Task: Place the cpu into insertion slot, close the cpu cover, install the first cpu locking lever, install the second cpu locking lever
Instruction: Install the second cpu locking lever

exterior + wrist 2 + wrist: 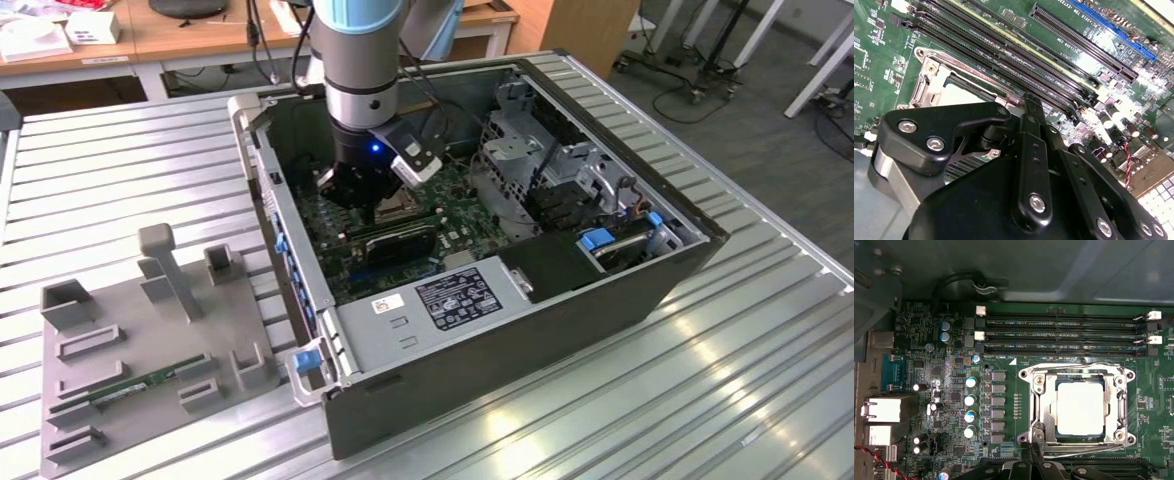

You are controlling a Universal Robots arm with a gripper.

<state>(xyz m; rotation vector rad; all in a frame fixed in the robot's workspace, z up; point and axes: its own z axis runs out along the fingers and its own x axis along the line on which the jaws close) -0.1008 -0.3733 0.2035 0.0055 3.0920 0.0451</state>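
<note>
We have the hand (370, 192) down inside the open case (667, 270), low over the green board (954, 440) and just beside the slot (1029, 390). In the exterior view this sits left of the grey drive cage (514, 150), with the case resting on the slatted bench (107, 180).

The cpu (1079, 407) lies flat in the slot, its pale metal face square to the rim. The cover (1117, 400) appears folded down around it, the chip showing through the window. We read thin bright levers (1076, 366) running along the socket edges, though we cannot say whether either is hooked under its catch.

In the second wrist view the hand's black linkages (1034, 165) stand close together above the near edge of the socket, with nothing visible between them. The hand is clenched.

As for handling, we judge the cpu light, rigid and fragile. It is best held by its edges and never pressed into the contacts beneath. The cover is thin, stiff plate. The levers look like springy wire, likely to slip, so we would push them near their free ends.

A grey parts tray (147, 350) sits on the bench to the exterior view's left.
</note>
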